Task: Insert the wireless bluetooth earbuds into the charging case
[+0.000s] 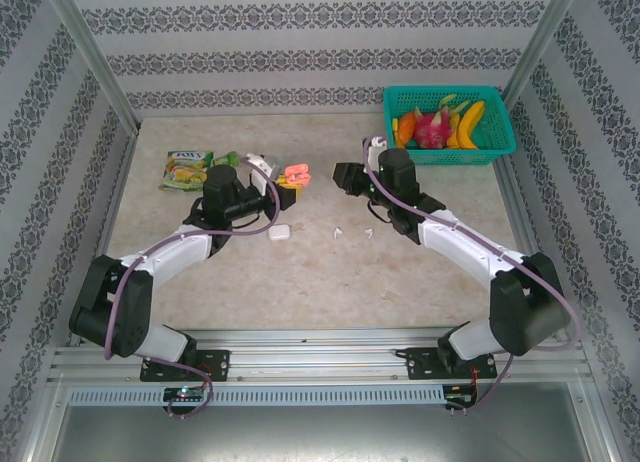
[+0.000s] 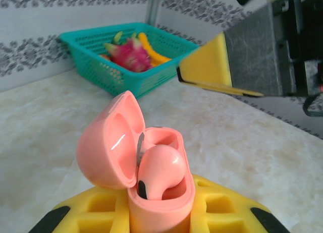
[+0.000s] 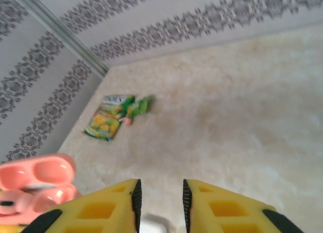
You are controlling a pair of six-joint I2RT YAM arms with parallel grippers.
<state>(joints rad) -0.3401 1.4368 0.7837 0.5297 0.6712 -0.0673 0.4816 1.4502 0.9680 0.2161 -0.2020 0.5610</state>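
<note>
While left end effector (image 1: 287, 186) pinches open pink case (image 2: 108, 152), pink earbud (image 2: 159, 167) sits inside.
Right end effector (image 3: 160, 202) at its 3 o'clock, slightly spread; white earbuds (image 1: 338, 231) (image 1: 369, 232) on worktop (image 1: 300, 282) at 5 o'clock.

Counter (image 1: 330, 282): pale beige, marbled surface.

Far right corner: teal basket (image 1: 450, 156) with fruit (image 1: 440, 129) inside.

Near the far left corner: snack packet (image 1: 187, 169) lying flat. A small green item (image 1: 226, 160) is just beside it on the side toward the right edge; too small to identify.

Around the middle: white case (image 1: 279, 232). Toward the right edge from it lie a white earbud (image 1: 338, 230) and a second white earbud (image 1: 368, 232), near each other but apart, neither touching the case.
</note>
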